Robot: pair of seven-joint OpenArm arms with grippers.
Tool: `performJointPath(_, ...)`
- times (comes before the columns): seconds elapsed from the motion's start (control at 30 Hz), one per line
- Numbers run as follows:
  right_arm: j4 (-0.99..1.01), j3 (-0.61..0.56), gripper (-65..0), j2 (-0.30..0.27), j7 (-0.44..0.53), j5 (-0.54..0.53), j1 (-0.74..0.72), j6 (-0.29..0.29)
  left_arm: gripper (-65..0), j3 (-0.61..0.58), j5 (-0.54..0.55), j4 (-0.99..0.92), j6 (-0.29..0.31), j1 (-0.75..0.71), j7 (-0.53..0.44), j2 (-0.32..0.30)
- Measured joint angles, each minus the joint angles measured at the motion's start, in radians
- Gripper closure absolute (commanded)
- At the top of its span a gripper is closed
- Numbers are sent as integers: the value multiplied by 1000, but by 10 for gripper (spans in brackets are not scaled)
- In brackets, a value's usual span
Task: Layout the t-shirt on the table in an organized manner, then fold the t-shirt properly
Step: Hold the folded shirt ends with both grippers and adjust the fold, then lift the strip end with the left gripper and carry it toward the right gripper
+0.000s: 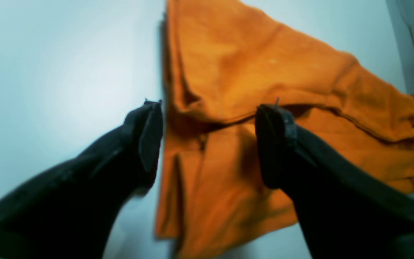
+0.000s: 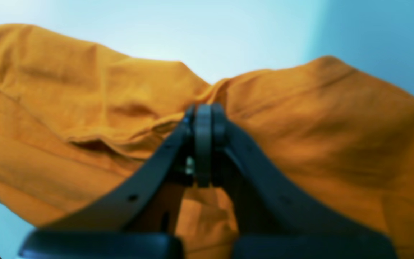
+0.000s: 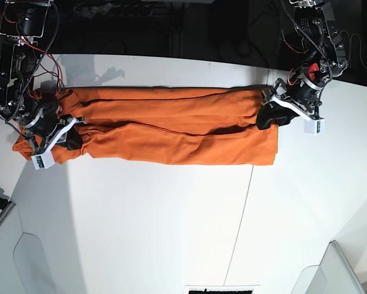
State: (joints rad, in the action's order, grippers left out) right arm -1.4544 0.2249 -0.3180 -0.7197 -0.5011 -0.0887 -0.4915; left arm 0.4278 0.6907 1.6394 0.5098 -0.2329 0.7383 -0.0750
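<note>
The orange t-shirt [image 3: 171, 131] is lying in a long band across the far counter [image 3: 171, 226], right tool [image 2: 203, 144] pinching one end, left tool [image 1: 208, 140] gaping over the other, risking lopsided bunching.

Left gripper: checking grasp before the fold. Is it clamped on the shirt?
No, the left gripper stands open over the t-shirt.

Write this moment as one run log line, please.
t-shirt: long folded band on table | left gripper: jaws open over one end | right gripper: jaws shut on other end
</note>
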Motion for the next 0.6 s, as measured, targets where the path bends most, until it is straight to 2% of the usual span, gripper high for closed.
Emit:
performJointPath(0.1,0,0,0,0,0,-14,0,0,-425,-47,-53,0,0,3,-45,10)
performJointPath(0.23,0,0,0,0,-3,-22,0,0,-425,-49,-76,0,-58,13,-73,34)
performJointPath(0.37,0,0,0,0,-3,-23,8,0,-414,-48,-81,-12,-57,21,-82,34)
performJointPath(0.4,0,0,0,0,-3,-23,11,0,-388,-48,-79,-23,-56,28,-82,34)
performJointPath(0.43,0,0,0,0,-3,-22,14,0,-327,-47,-78,-35,-56,37,-85,34)
performJointPath(0.53,0,0,0,0,-4,-23,14,0,-58,-47,-120,-76,-60,62,-108,39)
performJointPath(0.57,0,0,0,0,-3,-23,14,0,0,-47,-139,-85,-60,65,-123,44)
performJointPath(0.6,0,0,0,0,-3,-23,14,0,0,-47,-156,-92,-53,64,-140,48)
